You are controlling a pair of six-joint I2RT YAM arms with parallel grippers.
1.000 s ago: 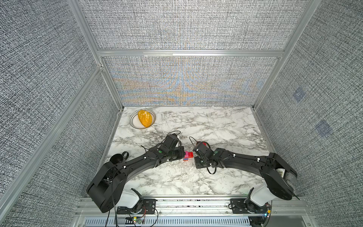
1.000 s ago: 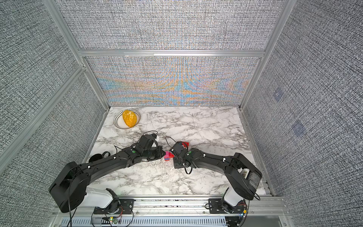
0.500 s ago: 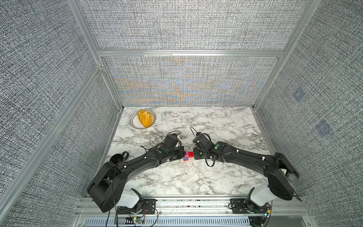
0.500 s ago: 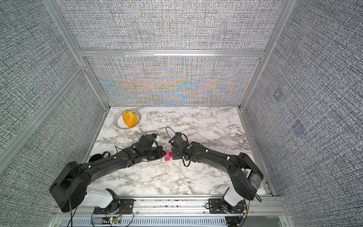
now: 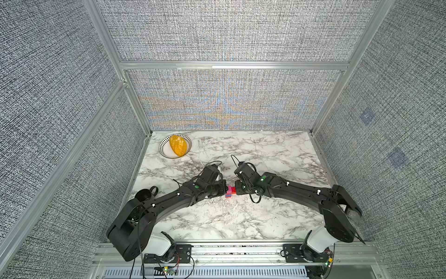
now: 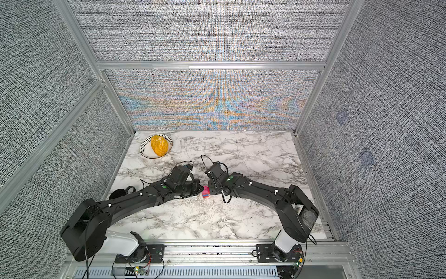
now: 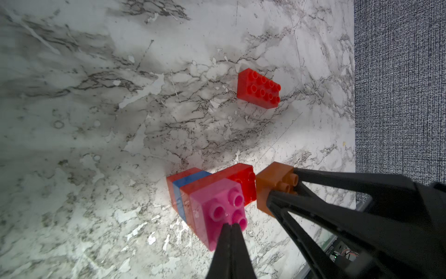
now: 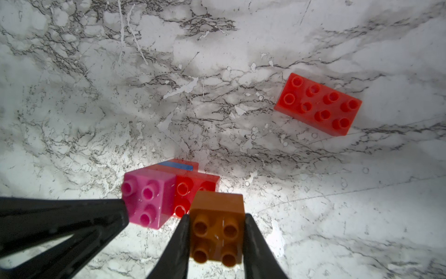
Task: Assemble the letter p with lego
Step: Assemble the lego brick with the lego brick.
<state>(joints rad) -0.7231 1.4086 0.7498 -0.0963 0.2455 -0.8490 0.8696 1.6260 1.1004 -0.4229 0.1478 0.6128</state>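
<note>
Right pincer (image 8: 216, 218) pinches an orange brick (image 8: 217, 232) by two opposite sides, studs toward its wrist camera. It holds the brick right up against the red part of the brick cluster (image 7: 205, 193); contact cannot be told.

Left pincer (image 7: 230, 227) is pressed together. Its tips touch the studded face of the pink brick (image 7: 217, 205) at the near end of the cluster.

The cluster rests on the tabletop (image 8: 337, 193) directly between the two pincers in both top views (image 5: 230, 191) (image 6: 205, 192). It is pink and red in front, with a blue layer and more red behind.

A loose red brick (image 8: 318, 103) lies flat, studs up, out past both pincer tips and well apart from the cluster.

A bowl (image 5: 163, 151) sits at the far corner beyond the left pincer.
</note>
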